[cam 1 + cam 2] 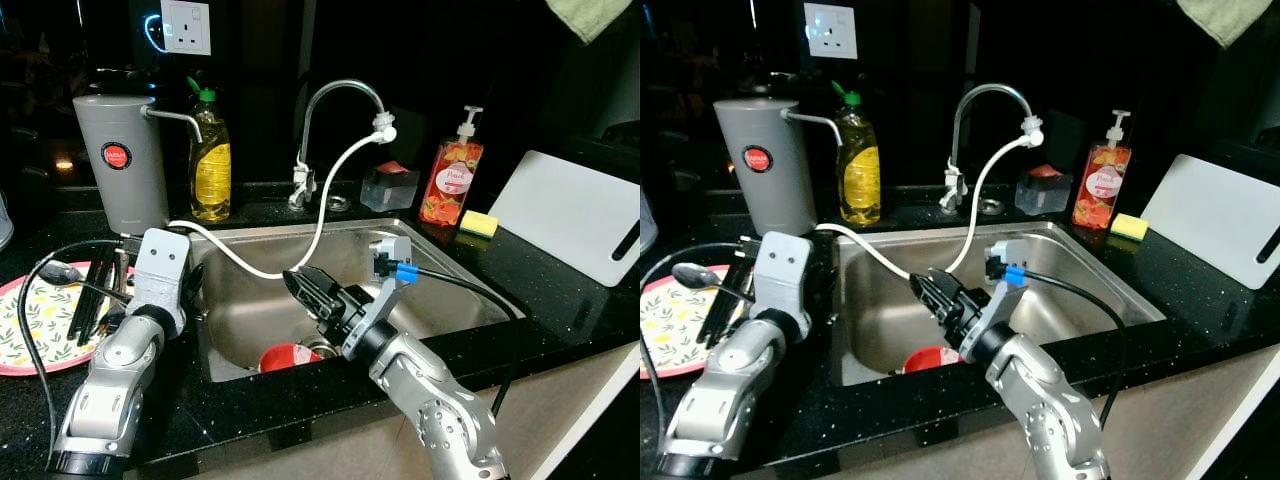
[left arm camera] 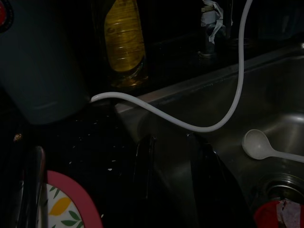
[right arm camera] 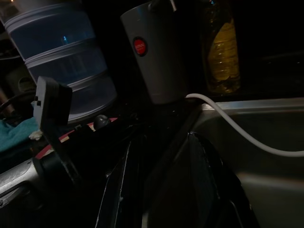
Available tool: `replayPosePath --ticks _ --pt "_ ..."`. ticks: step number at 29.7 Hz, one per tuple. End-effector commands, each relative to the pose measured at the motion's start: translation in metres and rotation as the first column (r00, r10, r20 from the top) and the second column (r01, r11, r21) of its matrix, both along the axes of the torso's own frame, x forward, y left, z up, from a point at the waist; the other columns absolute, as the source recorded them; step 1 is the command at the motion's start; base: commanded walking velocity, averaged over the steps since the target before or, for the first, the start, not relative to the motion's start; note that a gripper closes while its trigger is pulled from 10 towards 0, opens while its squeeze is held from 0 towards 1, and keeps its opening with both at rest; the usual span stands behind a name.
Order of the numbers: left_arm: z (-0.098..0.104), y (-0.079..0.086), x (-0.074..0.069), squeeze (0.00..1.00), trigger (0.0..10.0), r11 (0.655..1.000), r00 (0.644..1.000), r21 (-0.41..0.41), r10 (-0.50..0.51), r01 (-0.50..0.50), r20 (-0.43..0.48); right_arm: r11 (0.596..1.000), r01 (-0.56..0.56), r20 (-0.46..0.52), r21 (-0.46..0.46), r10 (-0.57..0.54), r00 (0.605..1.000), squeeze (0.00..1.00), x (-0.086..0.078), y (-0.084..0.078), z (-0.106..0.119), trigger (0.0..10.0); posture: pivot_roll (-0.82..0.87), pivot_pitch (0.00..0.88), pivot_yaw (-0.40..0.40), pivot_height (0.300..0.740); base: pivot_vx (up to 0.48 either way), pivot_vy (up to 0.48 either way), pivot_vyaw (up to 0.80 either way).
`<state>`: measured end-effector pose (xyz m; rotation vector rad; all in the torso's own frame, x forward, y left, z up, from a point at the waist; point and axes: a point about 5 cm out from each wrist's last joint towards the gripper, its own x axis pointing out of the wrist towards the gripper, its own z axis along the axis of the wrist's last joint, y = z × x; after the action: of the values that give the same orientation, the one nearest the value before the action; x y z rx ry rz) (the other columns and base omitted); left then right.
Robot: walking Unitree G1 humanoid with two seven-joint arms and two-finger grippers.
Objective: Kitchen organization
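Observation:
A steel sink (image 1: 450, 275) is set into the black counter. A red bowl (image 1: 290, 357) lies by the drain, and a white spoon (image 2: 259, 144) rests on the sink floor. My right gripper (image 1: 308, 285) hangs over the sink's middle, pointing left; it is open and holds nothing. My left gripper (image 2: 168, 140) is open over the counter at the sink's left rim, also holding nothing. Left of it, a pink-rimmed lemon-pattern plate (image 1: 30, 330) carries black utensils (image 1: 100, 285) and a spoon (image 1: 690, 274).
A white hose (image 1: 330, 200) runs from the faucet (image 1: 340, 95) across the sink to a grey dispenser (image 1: 120, 165). A yellow soap bottle (image 1: 210, 160), a small container (image 1: 390, 186), a red pump bottle (image 1: 452, 180), a yellow sponge (image 1: 479, 223) and a white cutting board (image 1: 575, 215) stand around the sink.

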<state>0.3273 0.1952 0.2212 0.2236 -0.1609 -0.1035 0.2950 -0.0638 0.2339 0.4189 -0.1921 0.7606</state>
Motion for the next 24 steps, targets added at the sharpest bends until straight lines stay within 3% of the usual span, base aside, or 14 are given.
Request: replayPosePath --ticks 1,24 --pt "-0.0033 -0.0002 -0.0002 0.0 10.0 1.0 1.0 0.013 -0.007 0.007 -0.016 0.999 0.032 -0.013 0.008 -0.032 0.999 0.0 0.0023 -0.0054 -0.0026 10.0 -0.01 0.0 -0.083 0.74 0.0 0.0 0.0" --pt "-0.0023 0.0011 0.003 0.0 10.0 1.0 1.0 0.007 0.003 -0.003 -0.007 0.998 0.061 -0.025 0.029 -0.06 0.998 0.0 0.0073 -0.0056 0.0 10.0 0.0 0.0 -0.092 0.74 0.0 0.0 0.0"
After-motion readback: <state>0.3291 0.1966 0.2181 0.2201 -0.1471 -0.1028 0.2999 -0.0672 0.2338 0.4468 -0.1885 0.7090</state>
